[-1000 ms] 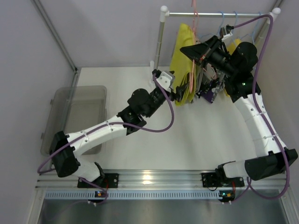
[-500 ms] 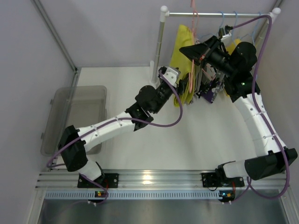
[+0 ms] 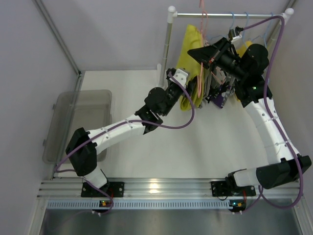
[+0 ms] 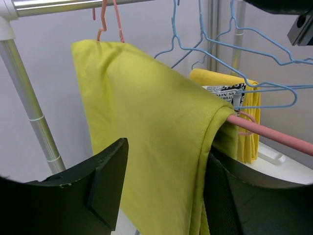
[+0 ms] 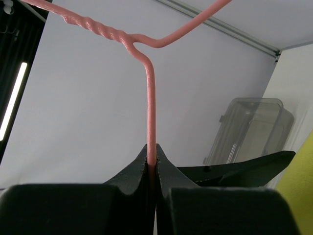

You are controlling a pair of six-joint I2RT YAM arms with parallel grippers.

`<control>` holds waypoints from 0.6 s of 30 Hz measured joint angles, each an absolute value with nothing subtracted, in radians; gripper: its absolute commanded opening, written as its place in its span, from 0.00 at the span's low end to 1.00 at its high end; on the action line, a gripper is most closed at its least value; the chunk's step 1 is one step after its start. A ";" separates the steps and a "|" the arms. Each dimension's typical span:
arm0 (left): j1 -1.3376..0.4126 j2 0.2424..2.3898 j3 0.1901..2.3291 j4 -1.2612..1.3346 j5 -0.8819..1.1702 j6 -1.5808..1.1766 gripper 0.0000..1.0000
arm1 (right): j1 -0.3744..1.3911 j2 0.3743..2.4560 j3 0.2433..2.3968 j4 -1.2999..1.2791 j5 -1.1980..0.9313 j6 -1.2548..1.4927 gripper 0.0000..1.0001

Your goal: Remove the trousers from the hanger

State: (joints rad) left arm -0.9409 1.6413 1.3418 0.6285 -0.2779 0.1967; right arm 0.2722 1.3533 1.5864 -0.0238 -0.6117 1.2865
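Trousers (image 3: pixel 188 56) hang folded over the bar of the hanger (image 3: pixel 201 78) on the rack, approx 1 o'clock of the table (image 3: pixel 146 161). The hanger hook sits on the rail (image 3: pixel 225 15).

L claw (image 3: pixel 183 93) is partly open and holds nothing. In the L wrist view the L claw (image 4: pixel 164 196) has one finger at 9 and one at 3 o'clock of the trousers (image 4: pixel 156 142), lower drape between them. Can't tell if either finger touches the cloth.

R claw (image 5: pixel 151 164) is fully closed on the hanger (image 5: pixel 150 98) wire just below the twisted neck, wire running up to 12 o'clock.

Blue hangers (image 4: pixel 230 46) and a golden-yellow garment (image 4: pixel 247 112) are beyond the trousers at 2–3 o'clock.

Vs 1 s ago: L arm is further toward 1 o'clock, wrist now right by the cloth, elbow swung in. R arm, hanger and trousers are unchanged.
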 measured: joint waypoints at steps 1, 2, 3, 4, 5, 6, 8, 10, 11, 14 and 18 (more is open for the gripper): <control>-0.939 1.641 1.341 0.630 -0.278 0.197 0.66 | 0.272 1.353 1.586 -0.024 -0.612 1.287 0.00; -0.937 1.639 1.338 0.636 -0.273 0.198 0.69 | 0.272 1.353 1.586 -0.023 -0.612 1.287 0.00; -0.935 1.634 1.328 0.637 -0.267 0.198 0.69 | 0.272 1.353 1.587 -0.023 -0.612 1.287 0.00; -0.934 1.626 1.316 0.636 -0.264 0.197 0.70 | 0.272 1.353 1.587 -0.023 -0.612 1.287 0.00; -0.933 1.616 1.301 0.632 -0.257 0.192 0.70 | 0.272 1.353 1.587 -0.023 -0.612 1.287 0.00; -0.932 1.604 1.288 0.624 -0.251 0.187 0.70 | 0.272 1.353 1.587 -0.023 -0.613 1.287 0.00; -0.931 1.582 1.266 0.616 -0.243 0.178 0.71 | 0.273 1.353 1.588 -0.024 -0.614 1.287 0.00; -0.931 1.565 1.256 0.613 -0.240 0.171 0.71 | 0.273 1.357 1.595 -0.025 -0.615 1.287 0.00; -0.931 1.559 1.254 0.613 -0.240 0.169 0.71 | 0.273 1.359 1.600 -0.027 -0.615 1.287 0.00; -0.931 1.551 1.254 0.613 -0.236 0.163 0.71 | 0.273 1.363 1.605 -0.025 -0.615 1.284 0.00; -0.931 1.549 1.254 0.613 -0.228 0.159 0.71 | 0.273 1.363 1.605 -0.024 -0.614 1.279 0.00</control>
State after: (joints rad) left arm -0.9306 1.5486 1.2541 0.6128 -0.2283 0.1593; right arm 0.2733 1.3632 1.6054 -0.0238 -0.6144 1.2793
